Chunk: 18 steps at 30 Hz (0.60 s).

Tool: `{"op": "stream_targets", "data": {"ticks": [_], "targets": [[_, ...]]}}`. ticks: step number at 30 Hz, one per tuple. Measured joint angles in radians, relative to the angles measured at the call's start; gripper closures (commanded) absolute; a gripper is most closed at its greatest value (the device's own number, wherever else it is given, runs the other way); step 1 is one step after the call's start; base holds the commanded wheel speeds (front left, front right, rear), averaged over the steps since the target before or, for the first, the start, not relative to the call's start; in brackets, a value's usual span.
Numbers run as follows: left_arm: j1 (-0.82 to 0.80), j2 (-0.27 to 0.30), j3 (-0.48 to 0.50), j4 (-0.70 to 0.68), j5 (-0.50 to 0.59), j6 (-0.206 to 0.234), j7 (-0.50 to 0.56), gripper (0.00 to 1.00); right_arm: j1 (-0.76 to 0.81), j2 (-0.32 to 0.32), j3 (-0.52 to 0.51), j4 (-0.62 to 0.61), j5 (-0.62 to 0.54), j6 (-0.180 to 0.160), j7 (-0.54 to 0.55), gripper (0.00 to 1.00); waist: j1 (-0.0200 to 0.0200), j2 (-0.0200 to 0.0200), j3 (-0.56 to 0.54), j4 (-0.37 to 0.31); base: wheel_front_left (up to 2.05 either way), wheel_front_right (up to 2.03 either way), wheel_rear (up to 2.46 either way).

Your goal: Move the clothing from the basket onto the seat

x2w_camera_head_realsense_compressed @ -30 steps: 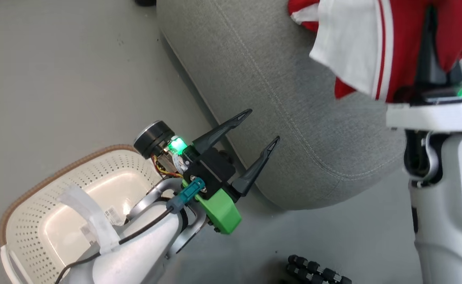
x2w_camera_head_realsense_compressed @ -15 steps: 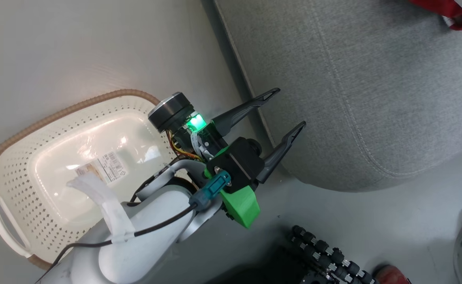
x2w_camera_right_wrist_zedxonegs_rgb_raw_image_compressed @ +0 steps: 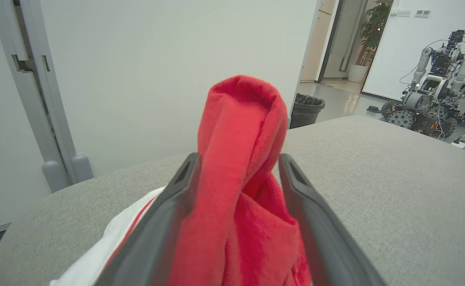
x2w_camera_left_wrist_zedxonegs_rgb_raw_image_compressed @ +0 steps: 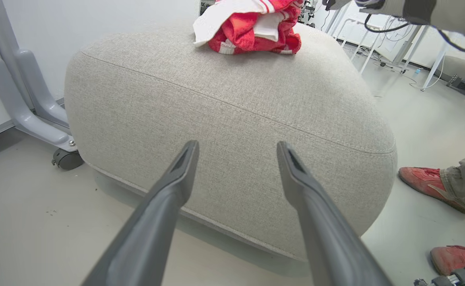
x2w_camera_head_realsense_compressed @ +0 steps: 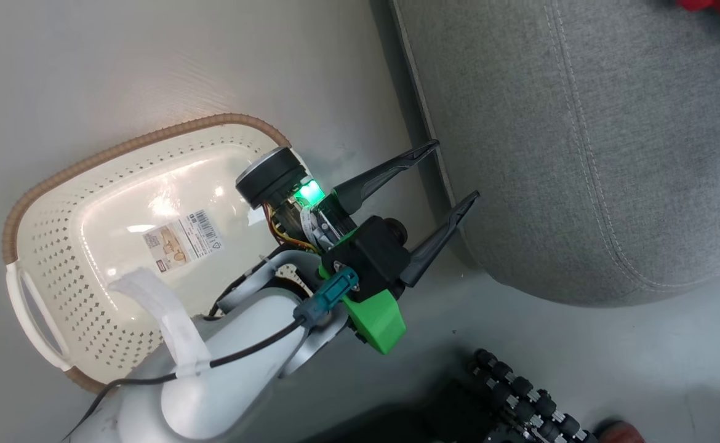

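The cream basket (x2w_camera_head_realsense_compressed: 46, 246) lies on the floor at the left with no garment inside, just a label on its bottom. My left gripper (x2w_camera_head_realsense_compressed: 456, 169) hangs open beside it, fingers toward the side of the grey seat (x2w_camera_head_realsense_compressed: 612, 154). From the left wrist, that gripper (x2w_camera_left_wrist_zedxonegs_rgb_raw_image_compressed: 237, 147) faces the seat (x2w_camera_left_wrist_zedxonegs_rgb_raw_image_compressed: 224, 119), with red and white clothing (x2w_camera_left_wrist_zedxonegs_rgb_raw_image_compressed: 252, 28) heaped on top. My right gripper (x2w_camera_right_wrist_zedxonegs_rgb_raw_image_compressed: 238, 159) is low over the seat (x2w_camera_right_wrist_zedxonegs_rgb_raw_image_compressed: 375, 167), jaws spread wide. A bunched red garment (x2w_camera_right_wrist_zedxonegs_rgb_raw_image_compressed: 240, 127) stands between its fingers and touches both.
A person's red shoes (x2w_camera_left_wrist_zedxonegs_rgb_raw_image_compressed: 423, 178) stand on the floor right of the seat. A grey post on a caster (x2w_camera_left_wrist_zedxonegs_rgb_raw_image_compressed: 26, 99) is at the seat's left. Black rollers (x2w_camera_head_realsense_compressed: 520, 394) lie near my base. Beyond the seat are another robot (x2w_camera_right_wrist_zedxonegs_rgb_raw_image_compressed: 431, 95) and a black bin (x2w_camera_right_wrist_zedxonegs_rgb_raw_image_compressed: 306, 107).
The head camera has swung left, so more of the basket shows and the right arm with its garment has left that view. The left gripper has stayed open.
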Motion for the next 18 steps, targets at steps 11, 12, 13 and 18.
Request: {"op": "stream_targets", "data": {"ticks": [11,12,13,18], "targets": [[0.141,-0.066,0.077,0.14,-0.115,0.079,-0.221,0.0,0.353,0.098,0.093,-0.153,-0.082,0.0,0.0,0.0,-0.0002,0.0,-0.201,0.043,0.0,0.0,0.0],[0.158,-0.07,0.088,0.155,-0.127,0.088,-0.233,0.0,0.382,0.105,0.113,-0.153,-0.09,0.0,0.0,0.0,-0.0002,0.0,-0.222,0.049,0.0,0.0,0.0],[0.173,-0.075,0.101,0.168,-0.137,0.097,-0.242,0.0,0.405,0.109,0.134,-0.154,-0.099,0.0,0.0,0.0,-0.0001,0.0,-0.24,0.055,0.0,0.0,0.0],[0.271,-0.092,0.194,0.232,-0.181,0.149,-0.261,0.0,0.516,0.125,0.271,-0.162,-0.115,0.0,0.0,0.0,-0.0002,0.0,-0.347,0.097,0.0,0.0,0.0]]}}
